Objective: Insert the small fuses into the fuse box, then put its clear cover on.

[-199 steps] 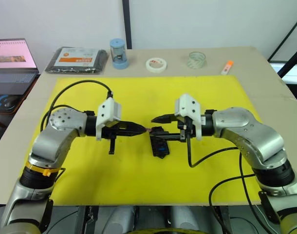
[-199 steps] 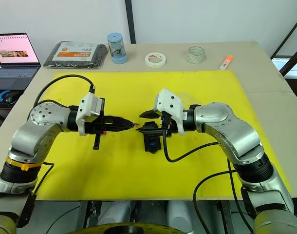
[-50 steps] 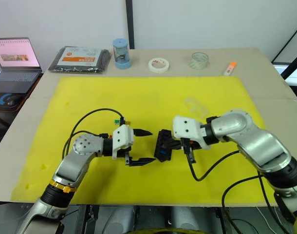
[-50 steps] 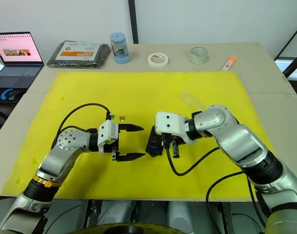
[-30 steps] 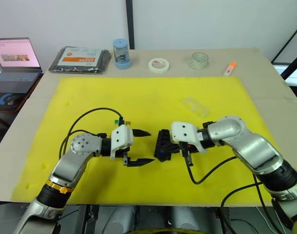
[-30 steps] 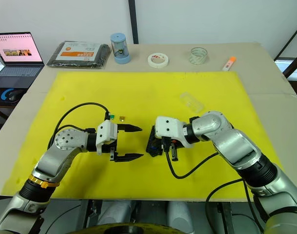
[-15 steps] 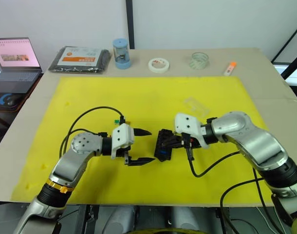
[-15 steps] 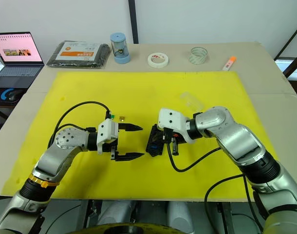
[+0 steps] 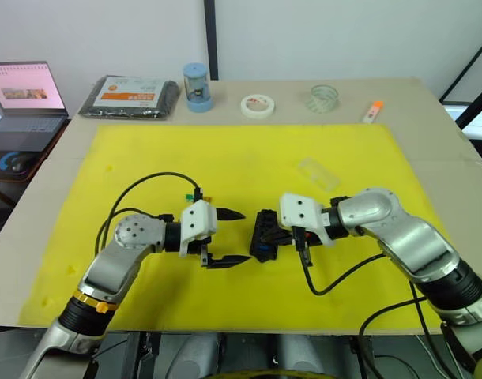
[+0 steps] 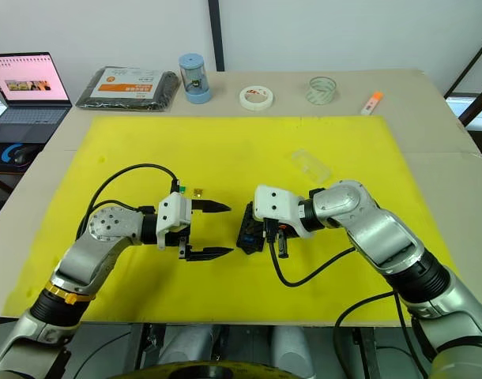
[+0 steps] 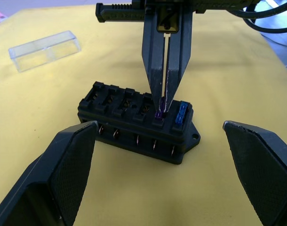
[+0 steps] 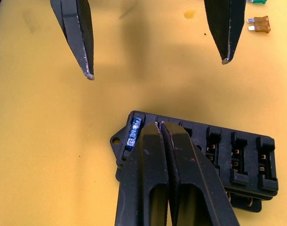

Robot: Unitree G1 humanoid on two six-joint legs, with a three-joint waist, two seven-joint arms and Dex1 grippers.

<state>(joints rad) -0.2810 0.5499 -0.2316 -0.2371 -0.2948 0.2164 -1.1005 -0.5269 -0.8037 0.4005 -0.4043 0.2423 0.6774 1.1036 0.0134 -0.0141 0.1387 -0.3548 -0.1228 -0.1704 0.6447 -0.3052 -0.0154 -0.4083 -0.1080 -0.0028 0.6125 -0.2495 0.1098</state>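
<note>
With our right jaws [image 11: 165,101] pinched on the purple fuse [image 11: 159,113] over the fuse box [image 11: 136,120] and our left jaws [image 10: 216,230] wide open, empty — we risk it tilting and jamming in its slot.

Fuse box [image 9: 264,234]: lay mid-mat, between both grippers.
Clear cover [image 9: 318,173]: lay behind it, to the right (well apart).
Loose fuses [image 10: 189,190]: lay behind the left gripper [image 10: 209,230].

Left pincer [image 9: 235,236] spread wide beside fuse box [image 9: 265,235]; right pincer [image 9: 274,234] at box; clear cover [image 9: 318,173] apart.
</note>
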